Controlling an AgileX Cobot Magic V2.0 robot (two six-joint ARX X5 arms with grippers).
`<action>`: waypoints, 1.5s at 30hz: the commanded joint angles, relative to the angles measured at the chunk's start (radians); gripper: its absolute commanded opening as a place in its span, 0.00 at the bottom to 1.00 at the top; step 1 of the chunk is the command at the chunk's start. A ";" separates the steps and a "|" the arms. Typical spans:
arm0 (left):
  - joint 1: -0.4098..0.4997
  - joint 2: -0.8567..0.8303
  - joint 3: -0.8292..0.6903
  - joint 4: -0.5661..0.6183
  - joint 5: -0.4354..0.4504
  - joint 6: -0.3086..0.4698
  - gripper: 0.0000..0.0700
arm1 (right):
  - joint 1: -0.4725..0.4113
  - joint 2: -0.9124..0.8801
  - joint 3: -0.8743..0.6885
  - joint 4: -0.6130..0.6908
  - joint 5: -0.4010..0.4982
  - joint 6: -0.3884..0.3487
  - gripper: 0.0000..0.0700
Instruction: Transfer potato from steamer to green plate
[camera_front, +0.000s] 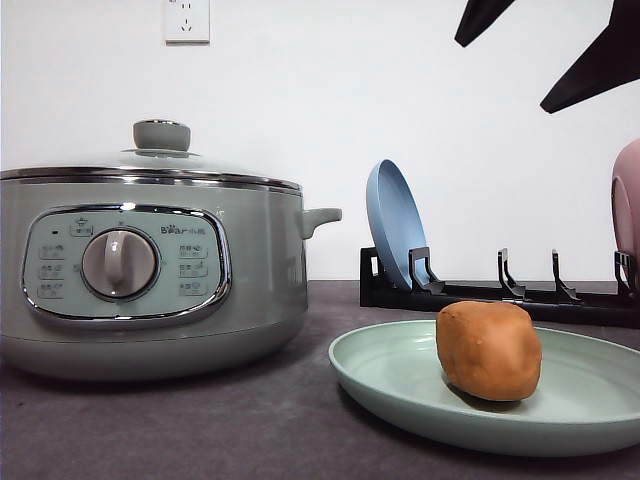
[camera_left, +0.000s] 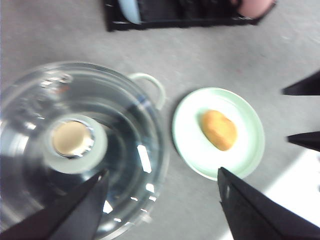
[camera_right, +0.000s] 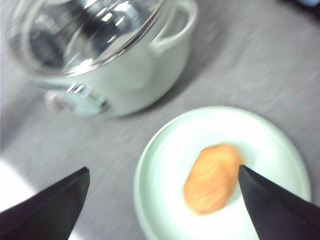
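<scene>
Resting on the green plate (camera_front: 400, 385) near the front edge of the table (camera_front: 200, 430), the potato (camera_front: 488, 350) already lies where the task wants it, so the transfer looks done and any coming move is likely a retreat, not a grasp. The right pincer (camera_right: 165, 200) hangs above the plate with its fingers spread wide and empty; the potato sits between the two tips, close to one of them, its long axis running slantwise to the line between them. The right arm is clearly the nearer one. The left pincer (camera_left: 162, 197) is also wide open and empty, poised high over the gap between the steamer (camera_front: 150, 270) and the plate, with the potato well apart from it.

Farther back, the steamer stands just beside the plate toward the left edge, its glass lid (camera_left: 75, 145) closed. Behind both, along the far edge, a black rack (camera_front: 500, 295) holds a blue plate (camera_front: 395, 225) upright and a pink plate (camera_front: 628, 200).

The front view shows the dial and the potato's lumpy height; the wrist views alone show its elongated outline and the lid from above.
</scene>
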 joint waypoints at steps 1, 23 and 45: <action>-0.011 0.003 0.026 -0.009 0.013 -0.001 0.61 | 0.005 0.003 0.018 -0.005 -0.025 -0.008 0.86; -0.045 0.000 0.026 -0.092 0.030 0.016 0.09 | 0.005 0.003 0.018 -0.082 -0.079 -0.020 0.03; -0.045 0.000 0.026 -0.083 0.030 0.027 0.00 | 0.005 0.003 0.018 -0.058 -0.079 -0.038 0.00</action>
